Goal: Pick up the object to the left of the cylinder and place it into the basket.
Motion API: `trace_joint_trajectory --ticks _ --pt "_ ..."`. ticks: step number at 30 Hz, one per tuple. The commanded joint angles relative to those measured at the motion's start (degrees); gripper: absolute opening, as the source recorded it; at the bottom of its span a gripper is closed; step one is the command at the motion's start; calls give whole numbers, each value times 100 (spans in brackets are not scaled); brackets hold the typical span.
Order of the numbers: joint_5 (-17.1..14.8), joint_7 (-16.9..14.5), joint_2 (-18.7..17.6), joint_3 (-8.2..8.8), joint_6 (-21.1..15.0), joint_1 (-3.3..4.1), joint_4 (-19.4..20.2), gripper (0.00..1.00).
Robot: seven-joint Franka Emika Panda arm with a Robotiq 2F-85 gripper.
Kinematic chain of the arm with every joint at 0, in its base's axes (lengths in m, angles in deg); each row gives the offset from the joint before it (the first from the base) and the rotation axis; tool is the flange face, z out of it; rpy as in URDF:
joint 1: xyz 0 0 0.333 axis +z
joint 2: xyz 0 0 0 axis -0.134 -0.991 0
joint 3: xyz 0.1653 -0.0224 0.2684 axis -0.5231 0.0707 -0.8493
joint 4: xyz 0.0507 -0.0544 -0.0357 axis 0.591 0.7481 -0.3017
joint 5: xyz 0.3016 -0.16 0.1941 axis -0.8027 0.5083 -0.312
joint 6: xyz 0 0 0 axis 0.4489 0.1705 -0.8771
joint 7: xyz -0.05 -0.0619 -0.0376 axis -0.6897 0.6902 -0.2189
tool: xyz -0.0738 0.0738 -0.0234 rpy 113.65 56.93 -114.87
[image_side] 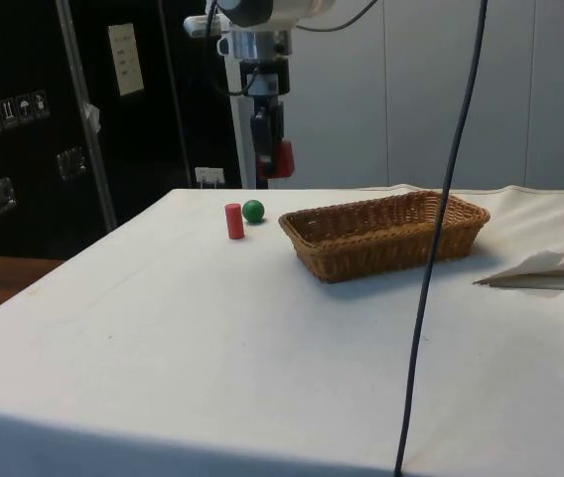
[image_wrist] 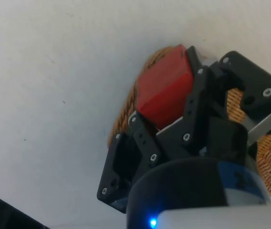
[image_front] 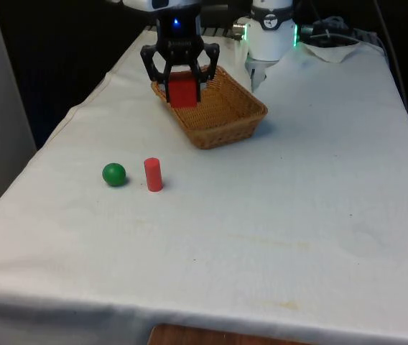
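Red block (image_front: 183,90) is clamped between the gripper (image_front: 182,80) fingers, lifted well clear of the table (image_front: 276,215), hanging above the basket's near end in the front view. Left to right in that view: green ball (image_front: 114,174) near the table's left edge, red cylinder (image_front: 153,175) just beside it, upright, not touching; then gripper and block further back; then wicker basket (image_front: 225,118), long axis running diagonally from the far left toward the near right. Note the ball is what sits left of the cylinder now, and it's untouched; the claw has the block. Key relation: wrist view puts the block over the basket's rim at one end, not over the middle. Side view agrees, block above and off the basket's end nearest the cylinder. My read: needs a shift along the basket's long axis toward centre before letting go, otherwise the block may clip the rim and tip out. Basket looks empty as far as visible.
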Motion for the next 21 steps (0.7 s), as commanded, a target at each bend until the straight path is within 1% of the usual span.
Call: trace_joint_trajectory --ticks 1,2,10,11,12,21 --pt "23 0 23 0 -29 0 34 1" --pt "143 11 166 103 -201 92 264 1" --pt "264 -6 384 103 -447 80 573 1" --pt "143 -17 258 6 -281 0 372 1" --pt "275 -6 413 103 -470 80 607 1" --pt "304 -103 613 115 -791 69 968 1"
